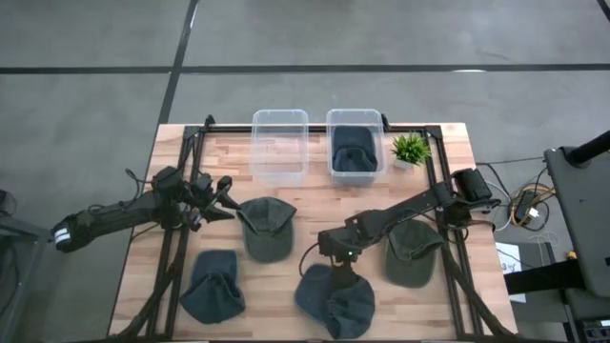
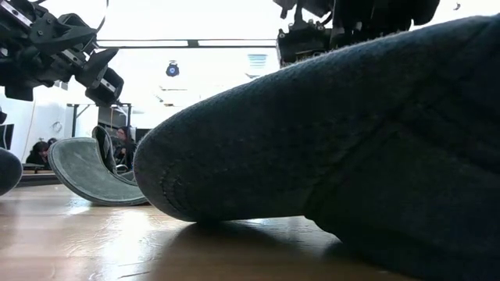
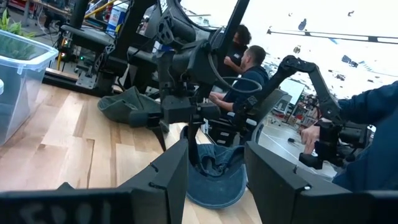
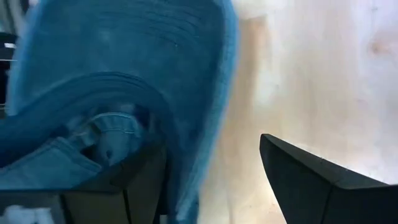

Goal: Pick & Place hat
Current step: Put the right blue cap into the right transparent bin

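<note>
Several hats lie on the wooden table. My right gripper point(image 1: 335, 267) is open and points down at the blue denim hat point(image 1: 334, 303) near the table's near edge. In the right wrist view the gripper point(image 4: 210, 143) straddles the hat's brim edge point(image 4: 205, 155): one finger sits in the hat's opening, the other over bare wood. My left gripper point(image 1: 229, 198) is open, held above the table just left of a green hat point(image 1: 265, 229). It touches nothing. The blue hat point(image 2: 328, 133) fills the low view. My right gripper comes at the blue hat from above, pointing down. One finger point(image 4: 140, 180) is inside the opening by the denim strap, and the other point(image 4: 323, 186) stands outside the brim. The fingers are spread, and I cannot tell whether either touches the hat. The hat lies on the table.
A second green hat point(image 1: 412, 252) lies right of the right arm, and a grey-blue hat point(image 1: 212, 286) lies at the near left. At the far edge stand an empty clear bin point(image 1: 279, 145), a bin point(image 1: 332, 143) holding a dark hat, and a small plant point(image 1: 410, 148). People show beyond the table.
</note>
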`<control>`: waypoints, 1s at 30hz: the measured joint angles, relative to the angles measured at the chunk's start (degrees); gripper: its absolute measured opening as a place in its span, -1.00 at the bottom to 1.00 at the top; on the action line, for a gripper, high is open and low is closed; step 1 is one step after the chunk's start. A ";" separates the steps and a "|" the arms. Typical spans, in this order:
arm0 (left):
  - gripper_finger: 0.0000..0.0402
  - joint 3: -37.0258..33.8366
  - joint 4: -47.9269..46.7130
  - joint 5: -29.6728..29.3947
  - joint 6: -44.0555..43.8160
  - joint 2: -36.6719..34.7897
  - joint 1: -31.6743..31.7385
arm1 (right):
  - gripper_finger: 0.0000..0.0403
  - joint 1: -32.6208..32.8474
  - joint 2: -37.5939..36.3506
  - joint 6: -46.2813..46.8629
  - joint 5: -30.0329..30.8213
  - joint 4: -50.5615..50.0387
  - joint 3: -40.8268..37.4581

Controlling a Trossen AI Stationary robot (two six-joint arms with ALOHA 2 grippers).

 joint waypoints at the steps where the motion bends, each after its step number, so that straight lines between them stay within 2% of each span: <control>1: -0.25 0.00 0.00 0.00 -0.01 0.00 0.02 | 0.25 0.00 0.00 0.23 -0.65 1.11 -0.14; 6: -0.25 0.00 0.00 -0.02 0.00 0.00 0.00 | 0.18 0.13 1.56 1.49 -1.66 2.47 -0.78; 12: -0.25 -0.02 -0.11 -0.02 0.02 0.00 0.01 | 0.01 0.13 5.40 2.41 -4.86 2.78 -0.73; 18: -0.25 -0.02 -0.44 -0.02 0.02 0.02 0.02 | -0.30 0.02 6.66 2.36 -5.11 2.65 0.13; 26: -0.25 -0.02 -0.74 -0.03 1.13 0.04 0.02 | -0.87 0.15 4.06 2.28 -4.69 2.81 0.29; 30: -0.25 -0.02 -0.80 -0.04 1.38 0.04 0.01 | -0.92 0.07 0.08 3.30 -4.45 2.37 0.29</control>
